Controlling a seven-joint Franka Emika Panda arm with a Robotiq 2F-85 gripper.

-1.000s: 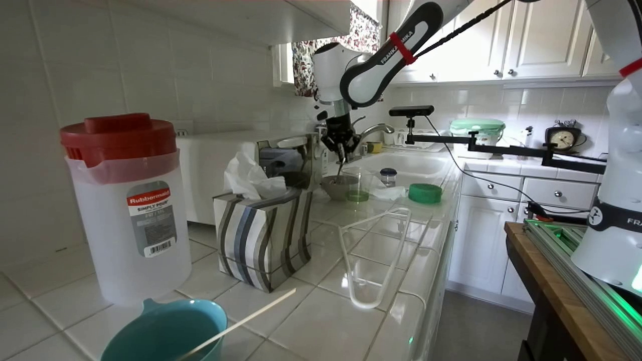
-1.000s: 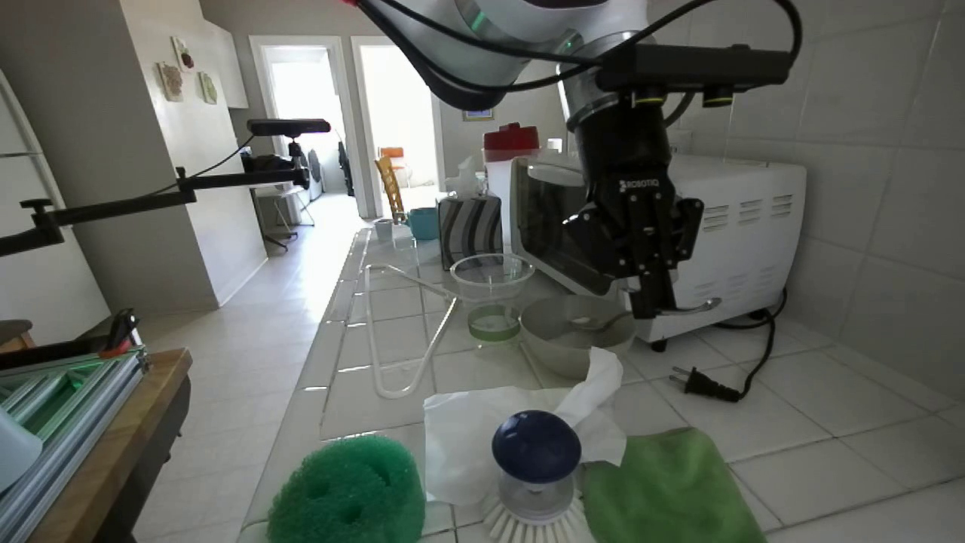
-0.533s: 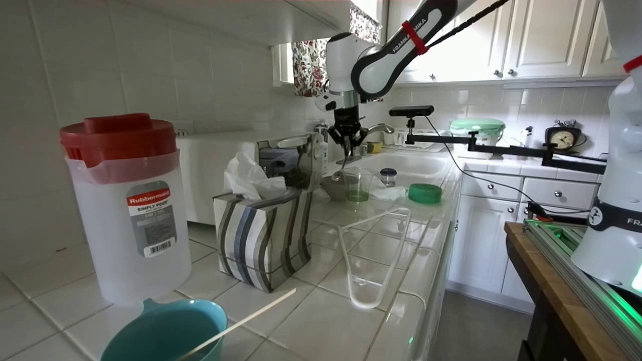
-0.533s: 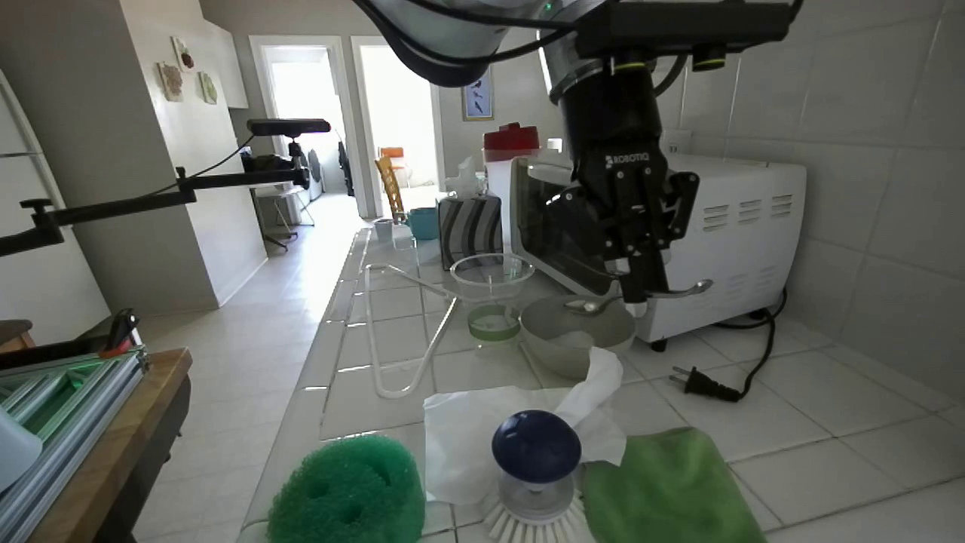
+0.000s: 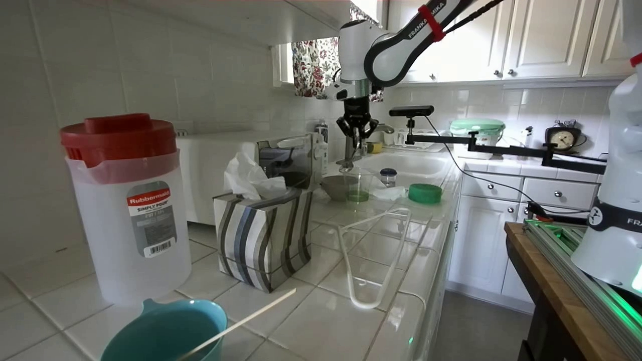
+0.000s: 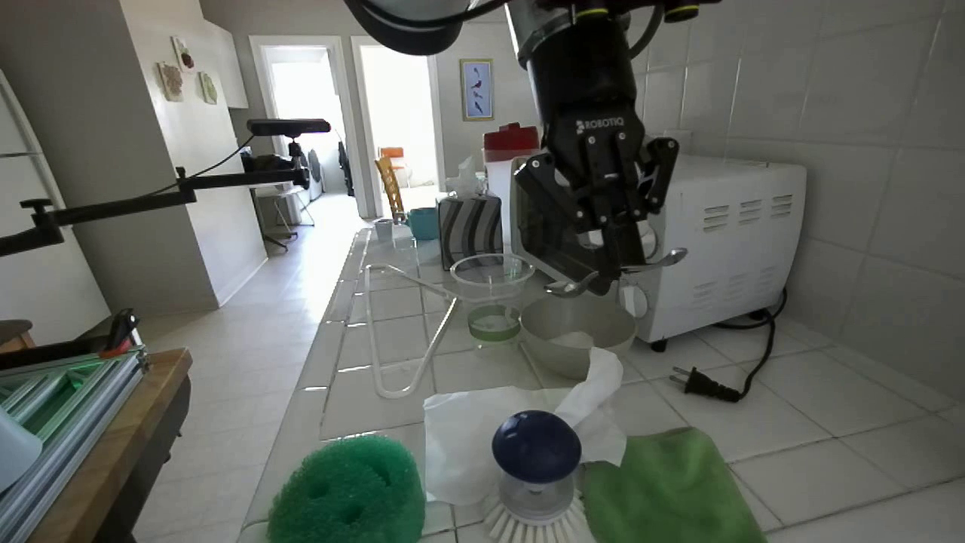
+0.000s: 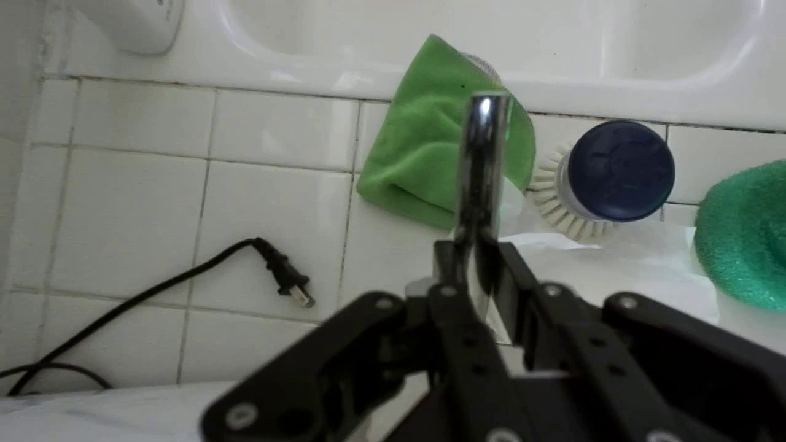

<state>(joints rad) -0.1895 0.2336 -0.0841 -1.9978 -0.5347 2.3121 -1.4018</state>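
The gripper (image 6: 626, 264), right of centre in an exterior view, is holding its fingers clamped on a metal spoon (image 7: 483, 159), whose handle is pointing toward the wrist view's top. In both exterior views the spoon's scooped end is hanging above a grey bowl (image 6: 541, 348), which is standing beside a clear container (image 6: 482, 296). A green cloth (image 7: 424, 153), a blue-topped brush (image 7: 620, 170) and a green scrubber (image 7: 746, 236) are resting from upper middle to right edge of the wrist view.
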